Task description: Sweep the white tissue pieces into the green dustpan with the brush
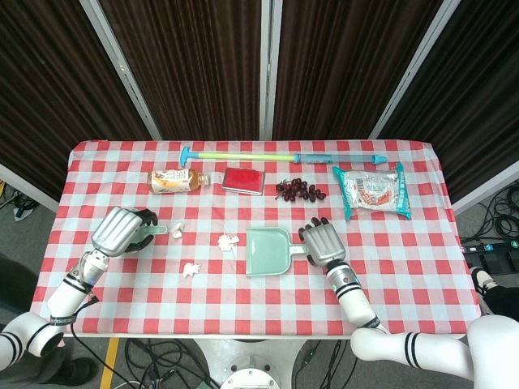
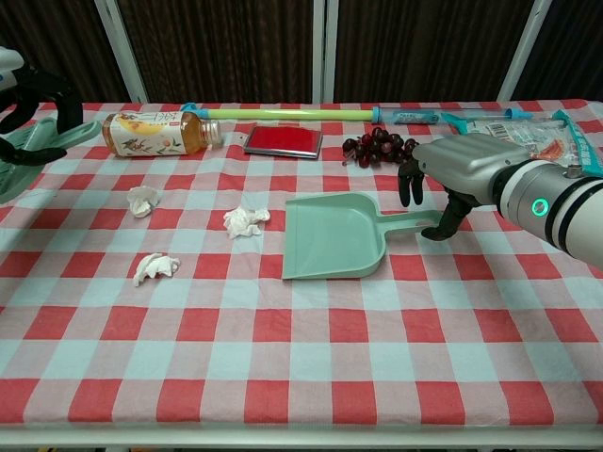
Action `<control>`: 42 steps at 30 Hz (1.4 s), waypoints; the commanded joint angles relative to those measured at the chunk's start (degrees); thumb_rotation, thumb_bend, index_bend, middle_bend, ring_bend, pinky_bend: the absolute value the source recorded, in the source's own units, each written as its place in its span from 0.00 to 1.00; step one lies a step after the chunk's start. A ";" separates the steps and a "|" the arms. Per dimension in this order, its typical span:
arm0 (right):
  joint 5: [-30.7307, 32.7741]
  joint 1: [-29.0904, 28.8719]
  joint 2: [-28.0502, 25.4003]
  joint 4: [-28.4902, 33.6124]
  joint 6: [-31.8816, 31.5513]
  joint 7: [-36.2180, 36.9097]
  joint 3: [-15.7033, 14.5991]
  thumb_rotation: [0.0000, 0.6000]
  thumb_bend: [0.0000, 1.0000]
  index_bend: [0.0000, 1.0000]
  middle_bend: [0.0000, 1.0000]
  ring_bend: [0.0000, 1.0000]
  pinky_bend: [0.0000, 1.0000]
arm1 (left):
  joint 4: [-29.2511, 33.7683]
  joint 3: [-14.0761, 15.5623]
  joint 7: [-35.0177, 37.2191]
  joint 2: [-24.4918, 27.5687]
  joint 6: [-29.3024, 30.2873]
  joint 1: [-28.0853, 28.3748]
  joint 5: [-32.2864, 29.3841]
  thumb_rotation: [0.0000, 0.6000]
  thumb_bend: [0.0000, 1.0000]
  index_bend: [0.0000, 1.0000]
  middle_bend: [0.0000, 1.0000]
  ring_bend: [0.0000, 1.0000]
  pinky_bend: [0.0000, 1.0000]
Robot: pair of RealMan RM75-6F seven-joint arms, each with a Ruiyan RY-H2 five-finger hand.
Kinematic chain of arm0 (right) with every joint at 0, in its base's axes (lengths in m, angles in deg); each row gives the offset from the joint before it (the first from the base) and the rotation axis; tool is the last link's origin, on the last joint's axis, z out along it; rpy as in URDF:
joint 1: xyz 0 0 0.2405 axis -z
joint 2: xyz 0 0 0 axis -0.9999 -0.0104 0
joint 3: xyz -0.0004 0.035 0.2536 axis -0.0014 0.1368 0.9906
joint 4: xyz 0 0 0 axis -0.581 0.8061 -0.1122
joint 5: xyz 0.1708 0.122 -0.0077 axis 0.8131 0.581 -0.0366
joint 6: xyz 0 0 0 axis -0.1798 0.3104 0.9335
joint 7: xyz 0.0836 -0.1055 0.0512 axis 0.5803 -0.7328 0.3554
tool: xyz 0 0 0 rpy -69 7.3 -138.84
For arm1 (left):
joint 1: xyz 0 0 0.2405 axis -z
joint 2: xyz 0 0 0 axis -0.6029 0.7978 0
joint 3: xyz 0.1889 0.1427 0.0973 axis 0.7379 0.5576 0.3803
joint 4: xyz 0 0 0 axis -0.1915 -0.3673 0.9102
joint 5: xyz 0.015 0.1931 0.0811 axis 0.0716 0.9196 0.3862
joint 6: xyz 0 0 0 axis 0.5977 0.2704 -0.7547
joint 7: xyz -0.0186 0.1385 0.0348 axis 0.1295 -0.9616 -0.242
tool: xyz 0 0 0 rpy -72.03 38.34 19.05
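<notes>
Tissue pieces waiting, dustpan handle about to be taken

Tissue pieces: 3 on the bench [image 1: 243, 292], all left of the green dustpan [image 2: 332, 237] — nearest piece [image 2: 245, 220] just beside the pan's open mouth, second piece [image 2: 142, 199] further left and back, third piece [image 2: 154, 266] left and toward the front edge. Dustpan flat, mouth facing the tissue, handle pointing right.

Right robot hand [image 2: 462, 169] poised over the dustpan handle, fingers curled down on either side of it, not yet clearly closed; grip on the handle cannot be confirmed. Left robot hand [image 1: 120, 232] wrapped around the brush [image 2: 42, 141], pale green, raised at the far left.

Judged step: securing the pan before sweeping. Best done by closing firmly on the handle near its root, pressing the front lip flat to the cloth, keeping the mouth square to the nearest piece. Then short, low brush strokes from left to right, bristles skimming the checked cloth without bunching it, nearest piece first. Light paper likely to skip aside under a fast stroke.
</notes>
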 commanded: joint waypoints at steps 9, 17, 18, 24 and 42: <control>1.73 -1.35 1.27 -1.39 -0.22 -0.26 -0.73 1.00 0.22 0.45 0.42 0.21 0.22 | -0.24 0.02 -0.02 -0.16 -0.64 0.02 -0.03 1.00 0.42 0.51 0.55 0.75 0.90; 2.27 -2.16 1.99 -1.63 -0.26 -0.42 -1.30 1.00 0.25 0.49 0.45 0.23 0.22 | -0.85 0.07 0.50 -0.35 -1.06 0.07 0.00 1.00 0.42 0.51 0.55 0.74 0.90; 2.27 -2.28 2.18 -1.74 -0.28 -0.40 -1.35 1.00 0.26 0.50 0.46 0.23 0.22 | -1.09 0.10 0.64 -0.45 -1.11 0.10 0.07 1.00 0.42 0.51 0.55 0.74 0.90; 2.29 -2.54 1.57 -0.32 -0.66 0.16 -1.18 1.00 0.34 0.60 0.53 0.29 0.23 | -3.95 0.20 2.48 -1.60 -1.94 0.38 -0.01 1.00 0.42 0.51 0.55 0.74 0.90; 15.58 -7.92 -7.33 9.55 -1.80 -7.25 0.55 1.00 0.35 0.64 0.56 0.32 0.23 | -19.20 -0.50 13.51 -9.93 -8.99 5.16 -0.88 1.00 0.43 0.51 0.55 0.74 0.90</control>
